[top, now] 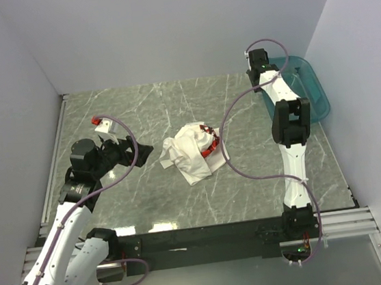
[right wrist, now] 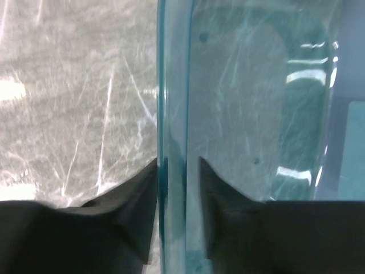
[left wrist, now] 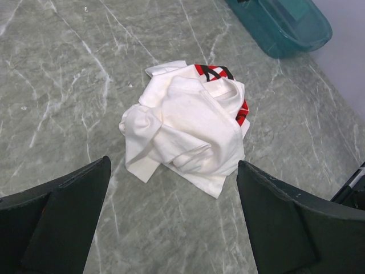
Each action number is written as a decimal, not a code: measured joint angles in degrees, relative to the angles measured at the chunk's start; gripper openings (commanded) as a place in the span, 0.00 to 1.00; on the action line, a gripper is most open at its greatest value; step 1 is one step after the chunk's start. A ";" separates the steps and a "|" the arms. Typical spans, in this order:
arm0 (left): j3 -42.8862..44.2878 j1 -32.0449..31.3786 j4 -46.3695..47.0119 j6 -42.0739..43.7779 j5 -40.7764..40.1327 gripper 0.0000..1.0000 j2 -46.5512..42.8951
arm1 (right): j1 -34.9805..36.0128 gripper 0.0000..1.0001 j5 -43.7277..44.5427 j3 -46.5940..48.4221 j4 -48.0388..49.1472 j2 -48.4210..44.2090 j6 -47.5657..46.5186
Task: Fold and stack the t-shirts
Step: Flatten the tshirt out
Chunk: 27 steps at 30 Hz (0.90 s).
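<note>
One crumpled white t-shirt [top: 193, 152] with a red print showing at its right edge lies in a heap mid-table. In the left wrist view the t-shirt [left wrist: 191, 125] lies just beyond the fingers. My left gripper [top: 140, 154] is open and empty, well above the table just left of the heap, its jaws wide apart [left wrist: 174, 166]. My right gripper [top: 265, 72] is at the back right, with its two fingers partly open either side of the teal basin's rim [right wrist: 178, 165].
The teal plastic basin [top: 312, 91] stands at the back right corner against the wall, also seen in the left wrist view [left wrist: 285, 28] and the right wrist view [right wrist: 256, 85]. White walls enclose the marble table.
</note>
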 measured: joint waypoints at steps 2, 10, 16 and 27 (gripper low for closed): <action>0.00 -0.02 -0.02 0.00 -0.02 1.00 0.07 | 0.00 0.51 0.07 -0.02 1.03 -0.02 -1.11; 0.00 0.00 0.17 -0.02 0.59 1.00 1.86 | 0.68 0.61 0.02 -12.28 5.57 -8.26 -4.42; -0.61 -1.49 3.34 -0.44 5.11 0.99 3.80 | 4.57 0.65 -0.94 -13.29 6.29 -20.06 -6.69; 9.22 -21.94 -1.97 -13.68 -8.09 0.93 21.51 | 16.35 0.61 -43.76 -40.79 5.60 -54.29 -11.15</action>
